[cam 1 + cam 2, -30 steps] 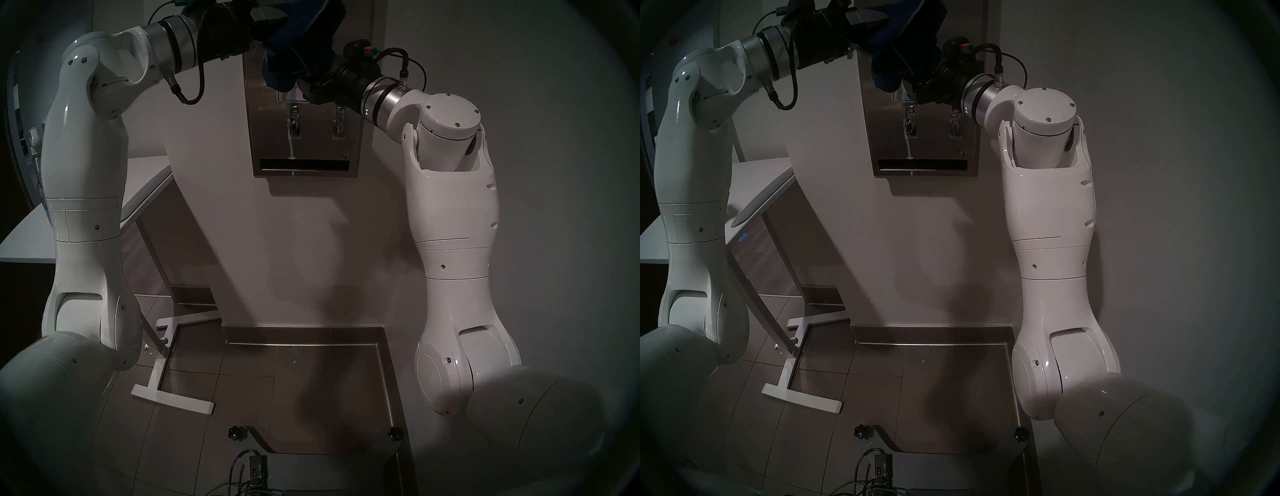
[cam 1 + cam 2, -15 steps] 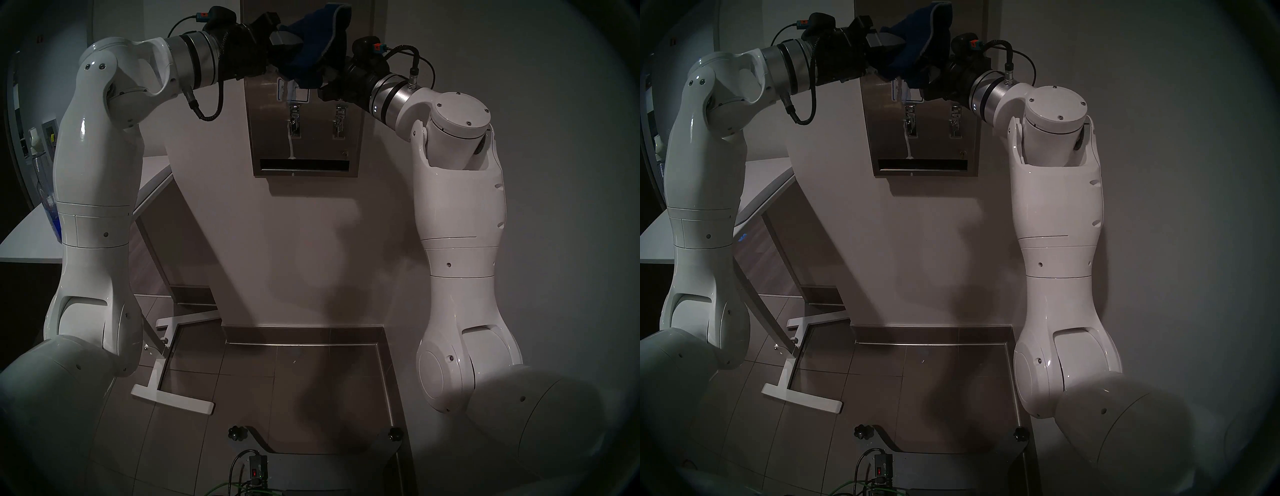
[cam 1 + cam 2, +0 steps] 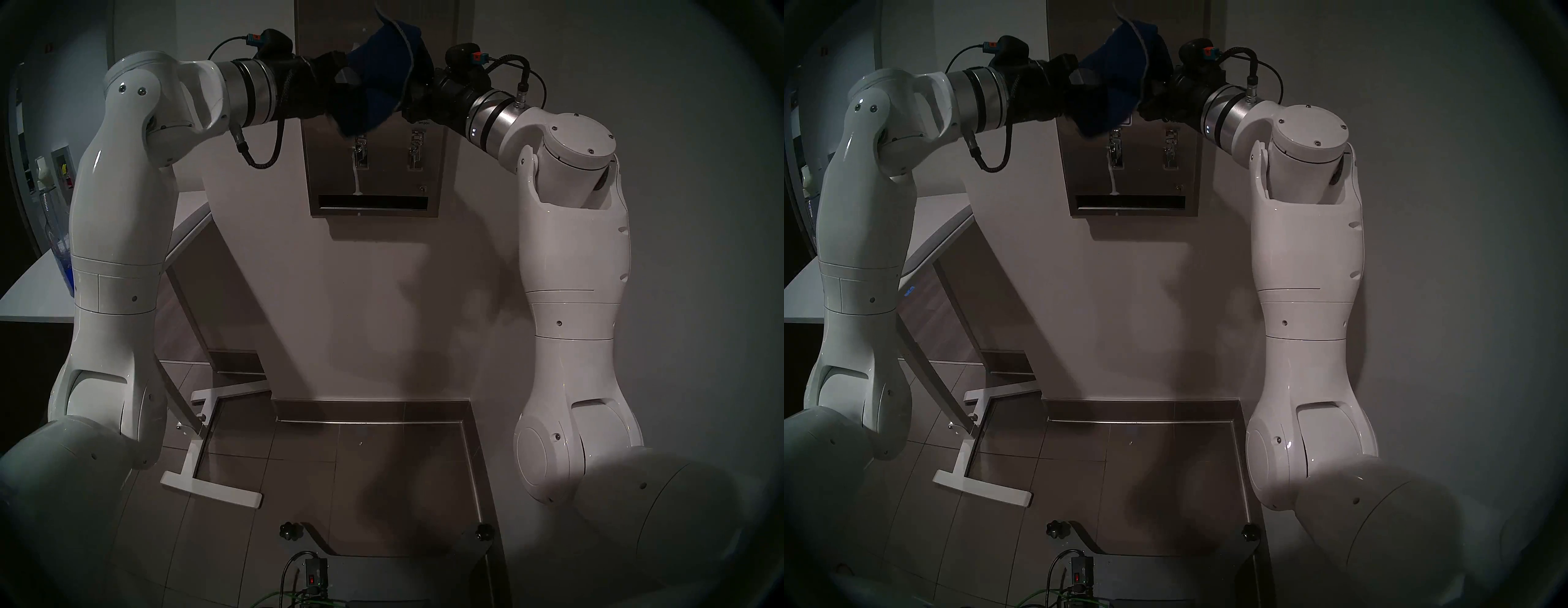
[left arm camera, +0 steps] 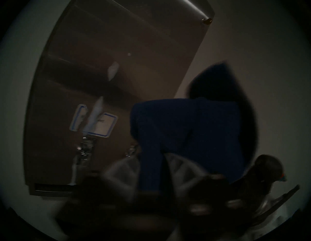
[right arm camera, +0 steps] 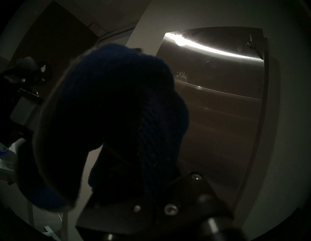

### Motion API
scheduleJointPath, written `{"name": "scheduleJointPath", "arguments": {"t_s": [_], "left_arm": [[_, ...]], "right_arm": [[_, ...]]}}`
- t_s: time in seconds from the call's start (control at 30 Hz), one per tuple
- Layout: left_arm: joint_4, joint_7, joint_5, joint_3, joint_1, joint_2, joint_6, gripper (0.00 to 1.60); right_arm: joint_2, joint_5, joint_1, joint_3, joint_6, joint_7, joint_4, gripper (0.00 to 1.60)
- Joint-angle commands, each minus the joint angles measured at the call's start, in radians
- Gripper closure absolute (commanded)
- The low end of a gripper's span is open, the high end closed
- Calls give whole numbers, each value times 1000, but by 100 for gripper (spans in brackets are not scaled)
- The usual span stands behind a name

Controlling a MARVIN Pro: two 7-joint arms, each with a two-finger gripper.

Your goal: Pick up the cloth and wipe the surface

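Your right gripper [image 3: 409, 91], which stood wide a second ago, has now clamped onto the cloth [image 3: 382, 76], and the left gripper [image 3: 339, 91] is starting to open on the other side. So the cloth hangs bunched between both pincers, up in front of the panel [image 3: 375, 178] and over its label. The left wrist has also sunk from the top of the frame, so the bundle now sits just above the two levers [image 3: 360, 146].

For the task, this reads as a handover or a re-grip in mid-air: the cloth is secured, but no wiping has begun. From the head views you cannot tell whether the fabric touches the steel; the right wrist view suggests it hangs clear of it.

Mind the edges. The levers stick out right below the cloth and could snag its stitched hem. A white streak [image 3: 357, 180] runs down from the left lever to the slot [image 3: 373, 201]. The upper panel is partly hidden behind the cloth. To the panel's sides there is plain wall, and the table [image 3: 186, 220] lies well apart at the left.
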Motion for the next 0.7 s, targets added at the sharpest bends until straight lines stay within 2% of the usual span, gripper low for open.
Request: {"name": "scheduleJointPath", "arguments": {"t_s": [0.0, 0.13, 0.23, 0.67], "left_arm": [[-62, 38, 31, -37, 21, 33, -22, 0], [-89, 80, 35, -61, 41, 37, -26, 0], [-108, 116, 42, -80, 59, 46, -27, 0], [-159, 221, 65, -146, 114, 64, -38, 0]], "right_arm": [[11, -18, 16, 2, 6, -12, -54, 160], [22, -50, 8, -8, -14, -26, -68, 160], [25, -90, 10, -18, -35, -67, -61, 160], [3, -217, 80, -53, -136, -246, 55, 160]]}}
